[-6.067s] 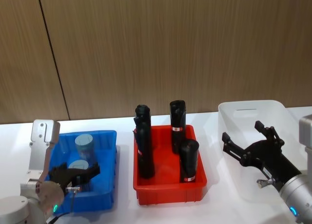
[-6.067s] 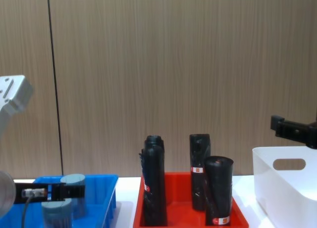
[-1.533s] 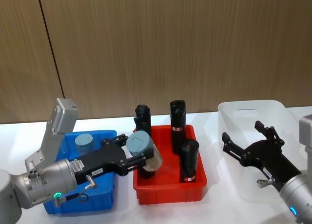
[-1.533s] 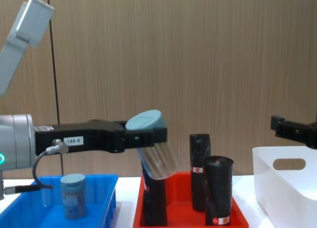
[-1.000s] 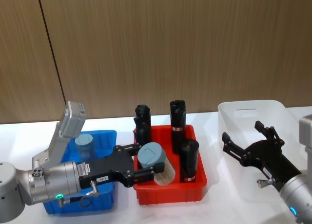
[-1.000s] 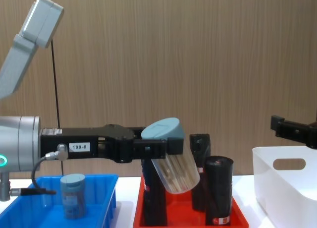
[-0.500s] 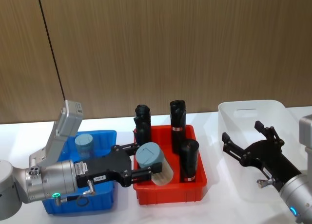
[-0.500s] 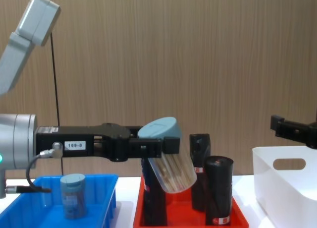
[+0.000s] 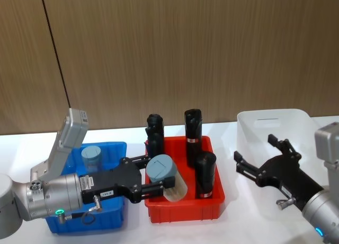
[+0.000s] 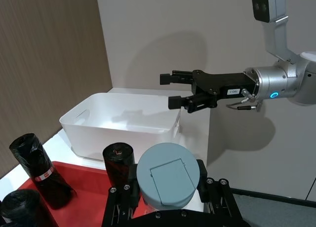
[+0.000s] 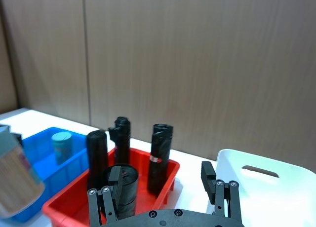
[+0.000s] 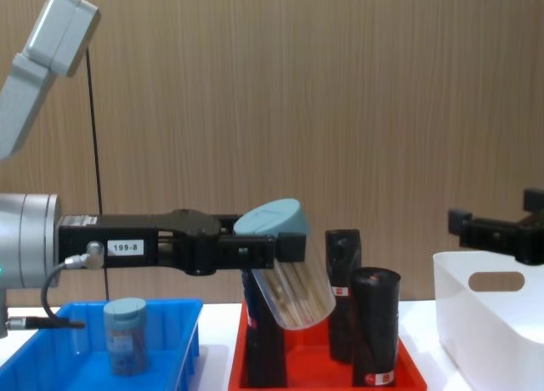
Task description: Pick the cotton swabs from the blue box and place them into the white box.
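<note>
The left gripper [image 9: 153,175] clamps a cotton swabs jar [image 12: 293,297], tilted clear above the red tray [image 9: 183,215] in the chest view; another jar [image 9: 91,155] stands in the blue box [image 9: 115,215]. The right gripper [image 9: 254,149] gapes empty by the white box [image 9: 275,119]

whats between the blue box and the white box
In the head view, a red tray of black rolls sits between the blue box and white box; the left gripper holds a cotton swab jar over it.

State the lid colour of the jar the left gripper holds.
Pale blue-grey lid; left wrist view shows it best.
</note>
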Robot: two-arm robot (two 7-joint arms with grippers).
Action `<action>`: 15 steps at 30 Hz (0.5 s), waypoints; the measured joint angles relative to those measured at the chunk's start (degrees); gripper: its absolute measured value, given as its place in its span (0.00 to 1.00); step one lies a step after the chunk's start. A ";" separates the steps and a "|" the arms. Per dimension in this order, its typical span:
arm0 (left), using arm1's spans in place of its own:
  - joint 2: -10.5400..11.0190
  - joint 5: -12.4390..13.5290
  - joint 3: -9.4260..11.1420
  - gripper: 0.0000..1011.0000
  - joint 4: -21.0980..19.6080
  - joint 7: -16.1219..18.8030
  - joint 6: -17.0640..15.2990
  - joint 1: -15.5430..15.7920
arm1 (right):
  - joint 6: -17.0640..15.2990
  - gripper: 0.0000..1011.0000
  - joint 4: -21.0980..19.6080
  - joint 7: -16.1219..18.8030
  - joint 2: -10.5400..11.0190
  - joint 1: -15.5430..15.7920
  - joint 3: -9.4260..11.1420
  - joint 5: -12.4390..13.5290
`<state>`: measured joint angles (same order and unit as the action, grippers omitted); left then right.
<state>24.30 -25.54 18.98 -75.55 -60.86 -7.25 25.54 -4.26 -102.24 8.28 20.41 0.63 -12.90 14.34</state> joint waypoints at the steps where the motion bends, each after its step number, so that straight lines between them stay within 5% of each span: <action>1: 0.00 -0.01 0.00 0.65 0.01 -0.02 0.01 0.01 | -0.24 0.99 -0.06 0.45 0.11 -0.06 0.00 -0.11; 15: 0.07 -0.09 0.00 0.65 0.07 -0.09 0.01 0.06 | -6.43 0.99 -0.80 12.13 2.23 -1.95 0.04 -0.64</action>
<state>24.37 -25.64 18.98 -75.48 -60.96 -7.23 25.60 -10.69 -103.05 20.41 22.63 -1.33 -12.86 13.69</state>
